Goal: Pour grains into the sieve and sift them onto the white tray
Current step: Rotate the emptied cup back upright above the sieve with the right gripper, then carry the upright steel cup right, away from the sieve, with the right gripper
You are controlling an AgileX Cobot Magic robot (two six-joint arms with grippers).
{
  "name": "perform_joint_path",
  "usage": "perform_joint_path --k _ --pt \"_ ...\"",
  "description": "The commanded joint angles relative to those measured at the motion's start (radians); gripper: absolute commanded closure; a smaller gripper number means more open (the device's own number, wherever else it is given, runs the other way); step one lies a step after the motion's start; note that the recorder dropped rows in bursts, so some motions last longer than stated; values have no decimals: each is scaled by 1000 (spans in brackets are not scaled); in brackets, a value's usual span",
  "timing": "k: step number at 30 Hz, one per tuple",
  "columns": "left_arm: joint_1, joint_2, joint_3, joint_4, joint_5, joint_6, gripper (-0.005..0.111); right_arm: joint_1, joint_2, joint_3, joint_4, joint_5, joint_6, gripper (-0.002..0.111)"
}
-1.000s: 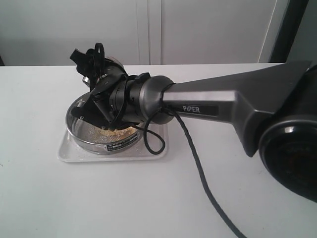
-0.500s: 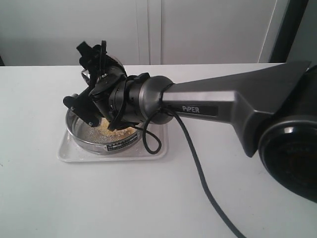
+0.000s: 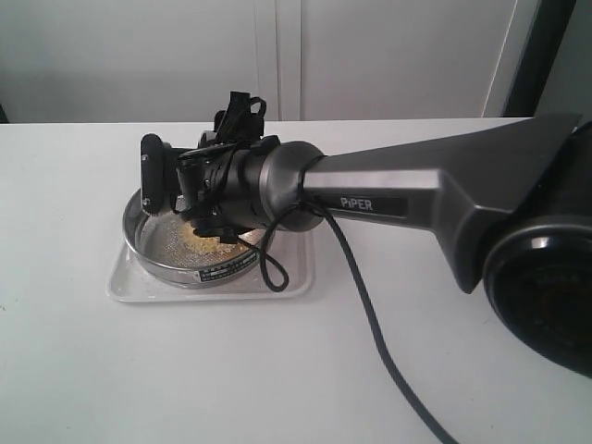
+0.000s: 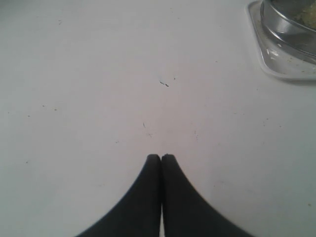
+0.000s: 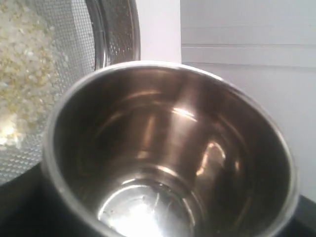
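Note:
The sieve (image 3: pixel 199 268) stands on the white tray (image 3: pixel 120 282), left of the table's middle. A heap of yellow and pale grains (image 3: pixel 199 236) lies on its mesh. My right gripper (image 3: pixel 180 190) hangs over the sieve, shut on a small steel cup (image 5: pixel 168 158) whose inside looks empty. In the right wrist view, the sieve's rim (image 5: pixel 113 34) and the grains (image 5: pixel 24 74) show beyond the cup's lip. My left gripper (image 4: pixel 161 157) is shut on nothing above the bare table. One corner of the tray (image 4: pixel 281 69) and the sieve (image 4: pixel 286 24) show beyond it.
The right arm (image 3: pixel 416 199) and its black cable (image 3: pixel 370 314) stretch across the white table (image 3: pixel 277 370) from the right. A pale wall (image 3: pixel 370 55) stands behind the table's far edge.
The right wrist has rolled over the sieve, swinging the gripper and cup round from their tipped pose. The left gripper has stayed shut.

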Motion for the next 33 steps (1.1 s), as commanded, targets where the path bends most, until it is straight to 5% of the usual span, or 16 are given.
perform_joint_path --k 1,14,21,29,33 --pt "0 -3 10 -4 9 -9 107 -2 -30 -7 58 -43 134 108" --pt "0 -3 10 -4 9 -9 107 -43 -37 -7 463 -544 384 108" --pt "0 -3 10 -4 9 -9 107 -84 -37 -7 530 -674 425 108" --pt "0 -3 10 -4 9 -9 107 -163 -33 82 547 -1097 491 108" --pt "0 -3 10 -4 9 -9 107 -191 -32 117 546 -1151 494 108"
